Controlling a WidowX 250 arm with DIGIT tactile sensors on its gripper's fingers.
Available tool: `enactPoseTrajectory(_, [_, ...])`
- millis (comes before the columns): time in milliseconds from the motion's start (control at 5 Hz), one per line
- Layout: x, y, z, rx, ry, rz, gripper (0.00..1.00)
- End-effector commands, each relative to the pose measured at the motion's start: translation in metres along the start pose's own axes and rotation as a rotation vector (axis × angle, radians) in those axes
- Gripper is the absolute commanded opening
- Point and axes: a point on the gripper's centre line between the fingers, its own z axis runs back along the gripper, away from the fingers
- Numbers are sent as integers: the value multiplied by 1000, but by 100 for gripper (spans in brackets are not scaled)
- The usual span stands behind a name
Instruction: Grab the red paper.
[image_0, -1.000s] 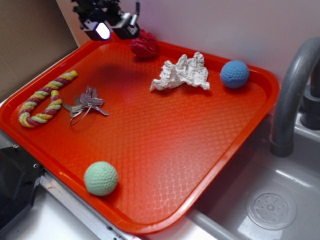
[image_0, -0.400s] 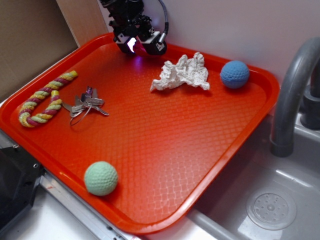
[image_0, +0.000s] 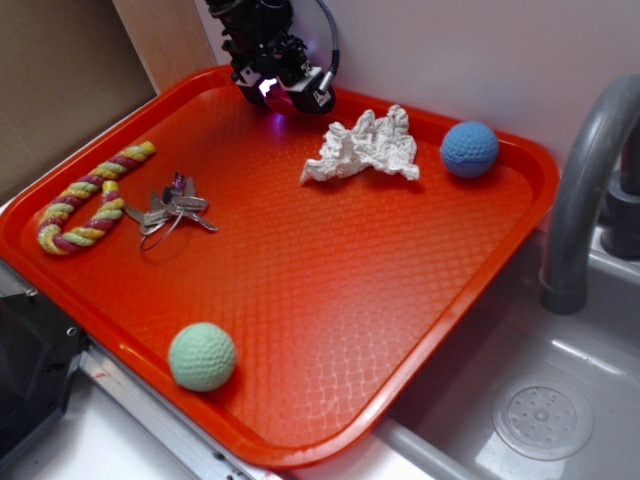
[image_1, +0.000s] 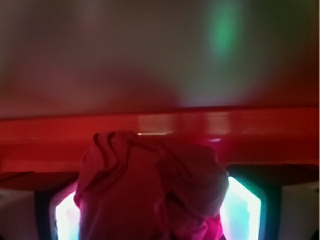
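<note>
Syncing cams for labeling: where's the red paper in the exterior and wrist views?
Exterior: the red paper is almost hidden under the gripper at the tray's far edge, left of the white paper wad.
Wrist: the red paper fills the lower centre, between the lit fingers.
Shared landmark: the tray's far rim, right behind the paper.

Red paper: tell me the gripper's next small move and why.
Probably close the fingers. In the wrist view the red paper sits between the two lit fingers, filling most of the gap. From outside, the gripper is low over the tray at its back rim, covering the paper. Whether it already grips is unclear.
</note>
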Motion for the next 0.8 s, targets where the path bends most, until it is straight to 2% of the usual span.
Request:
enactPoseTrajectory(0, [-9,-9,-10,101,10,-22,0])
enactPoseTrajectory(200, [-8,-7,-9,156,34,-42,0])
enactPoseTrajectory(400, [-6,-6,16,188,28,-37,0])
enactPoseTrajectory(600, [-5,-10,58,220,16,-20,0])
